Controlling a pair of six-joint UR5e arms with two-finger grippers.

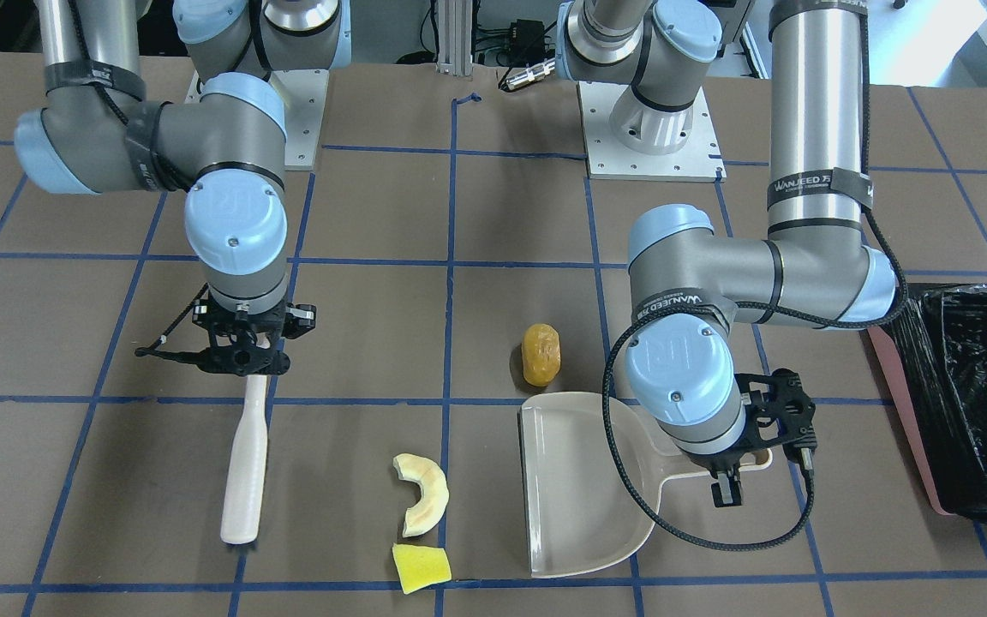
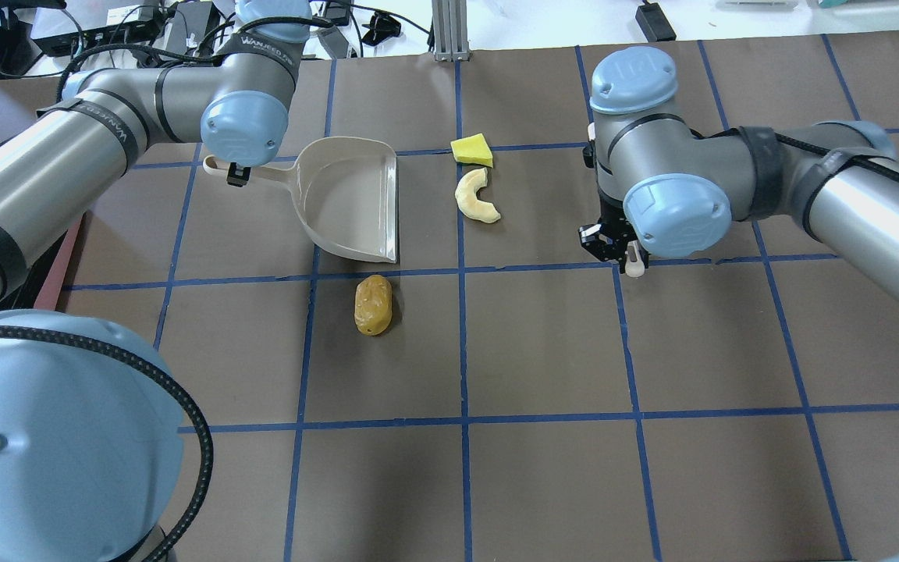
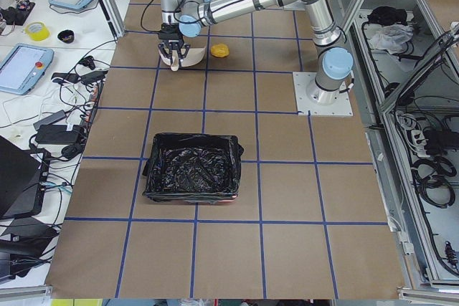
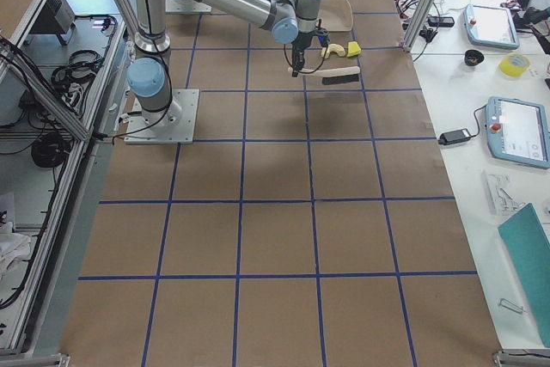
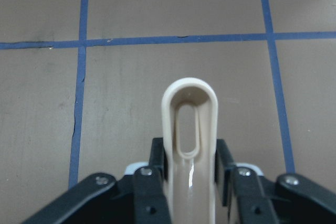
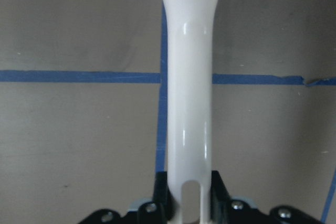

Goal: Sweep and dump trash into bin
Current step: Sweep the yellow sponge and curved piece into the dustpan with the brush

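Note:
The amber oval [image 1: 542, 353] lies just beyond the beige dustpan [image 1: 579, 488], on the robot's side. The cream crescent [image 1: 423, 494] and the yellow wedge [image 1: 421, 567] lie off the pan's open edge. My left gripper [image 1: 729, 482] is shut on the dustpan handle [image 5: 189, 124], and the pan is tilted, its handle end held up off the table. My right gripper [image 1: 241, 356] is shut on the white brush handle [image 6: 186, 77], away from the trash. The pink bin [image 3: 192, 168] with its black bag stands to my left, past the dustpan. The overhead view shows the oval [image 2: 373, 304], crescent [image 2: 477, 197] and wedge [image 2: 472, 150].
The brown table [image 2: 543, 343] carries a grid of blue tape. The arm bases [image 1: 652, 128] are bolted at the robot's side. The brush head [image 4: 339, 76] shows dark in the right exterior view. Screens and cables lie on side benches off the table.

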